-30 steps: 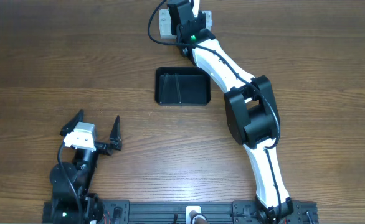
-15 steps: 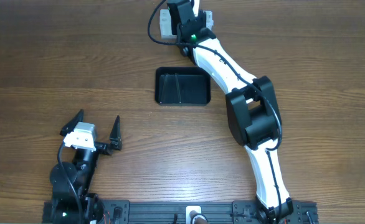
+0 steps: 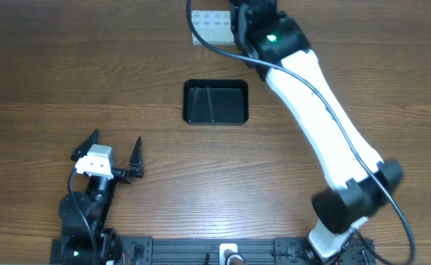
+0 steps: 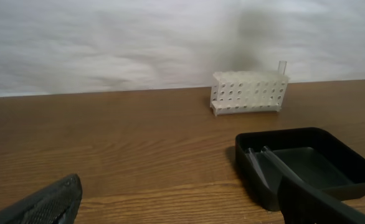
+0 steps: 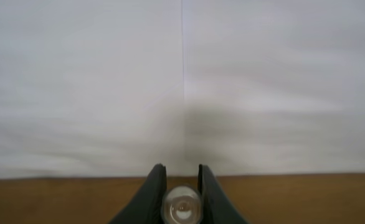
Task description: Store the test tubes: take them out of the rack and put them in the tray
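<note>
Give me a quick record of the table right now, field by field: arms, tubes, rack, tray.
Right gripper: shut on a clear test tube, lifted
Left gripper: open, empty, near its own base
White perforated rack: far side, second tube upright at its end
Black two-compartment tray: mid-table, apart from the rack

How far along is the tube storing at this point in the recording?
Done: nothing certain; I cannot tell whether anything lies in the tray. In hand: the right gripper is shut on a test tube, up beside the rack. Left: setting it in the tray, then at least a second tube standing at the rack's end. The left gripper is open near its base.
</note>
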Tool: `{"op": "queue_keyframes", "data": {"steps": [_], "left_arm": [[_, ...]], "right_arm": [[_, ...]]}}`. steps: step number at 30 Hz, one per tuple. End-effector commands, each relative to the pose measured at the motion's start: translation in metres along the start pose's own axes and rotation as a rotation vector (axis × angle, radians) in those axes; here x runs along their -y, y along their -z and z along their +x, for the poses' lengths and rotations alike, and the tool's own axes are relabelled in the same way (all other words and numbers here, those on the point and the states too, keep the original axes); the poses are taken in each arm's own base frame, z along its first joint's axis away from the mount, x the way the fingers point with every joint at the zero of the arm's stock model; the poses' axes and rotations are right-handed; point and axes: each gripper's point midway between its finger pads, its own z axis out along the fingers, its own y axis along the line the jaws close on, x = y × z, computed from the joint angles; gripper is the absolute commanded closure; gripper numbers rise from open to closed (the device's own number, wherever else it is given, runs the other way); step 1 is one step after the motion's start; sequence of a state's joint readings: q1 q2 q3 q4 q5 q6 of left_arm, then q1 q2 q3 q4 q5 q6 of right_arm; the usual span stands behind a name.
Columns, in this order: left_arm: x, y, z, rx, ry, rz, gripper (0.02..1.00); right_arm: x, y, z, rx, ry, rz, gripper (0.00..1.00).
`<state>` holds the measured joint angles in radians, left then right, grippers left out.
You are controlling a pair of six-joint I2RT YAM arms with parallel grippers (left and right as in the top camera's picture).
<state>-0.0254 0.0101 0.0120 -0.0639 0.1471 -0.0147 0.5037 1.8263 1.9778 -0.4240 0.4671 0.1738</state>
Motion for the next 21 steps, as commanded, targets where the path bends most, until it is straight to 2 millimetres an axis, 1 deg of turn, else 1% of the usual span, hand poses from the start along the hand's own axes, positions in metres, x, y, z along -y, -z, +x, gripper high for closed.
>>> {"op": "queue_keyframes", "data": {"steps": [1,3,4,8,11,13,15,16,18,21], "left_arm": [[0.001,0.0,0.002,0.0,-0.015,0.007,0.018],[0.001,0.0,0.002,0.0,-0.014,0.007,0.018],[0.001,0.0,0.002,0.0,-0.015,0.006,0.018],[0.001,0.0,0.002,0.0,-0.015,0.007,0.018],[0.001,0.0,0.002,0.0,-0.015,0.006,0.018],[0.001,0.0,0.002,0.0,-0.014,0.007,0.018],[0.001,0.0,0.002,0.0,-0.015,0.007,0.018],[0.001,0.0,0.002,0.0,-0.014,0.007,0.018],[0.001,0.0,0.002,0.0,-0.014,0.007,0.018],[0.001,0.0,0.002,0.0,-0.015,0.007,0.018]], "right_arm": [[-0.006,0.018,0.029,-0.132,0.018,-0.011,0.888],[-0.009,0.02,0.056,-0.231,0.03,-0.028,0.888],[-0.012,0.019,0.072,-0.293,0.035,-0.047,0.901],[-0.02,0.014,0.126,-0.474,0.032,-0.094,0.954],[-0.025,0.007,0.167,-0.591,0.029,-0.116,0.952],[-0.03,0.002,0.193,-0.652,0.03,-0.128,0.932],[-0.032,-0.003,0.215,-0.704,0.033,-0.127,0.928],[-0.032,-0.006,0.23,-0.737,0.039,-0.124,0.928],[-0.03,-0.008,0.251,-0.79,0.044,-0.101,0.93],[-0.024,-0.009,0.277,-0.857,0.066,-0.075,0.936]]}}
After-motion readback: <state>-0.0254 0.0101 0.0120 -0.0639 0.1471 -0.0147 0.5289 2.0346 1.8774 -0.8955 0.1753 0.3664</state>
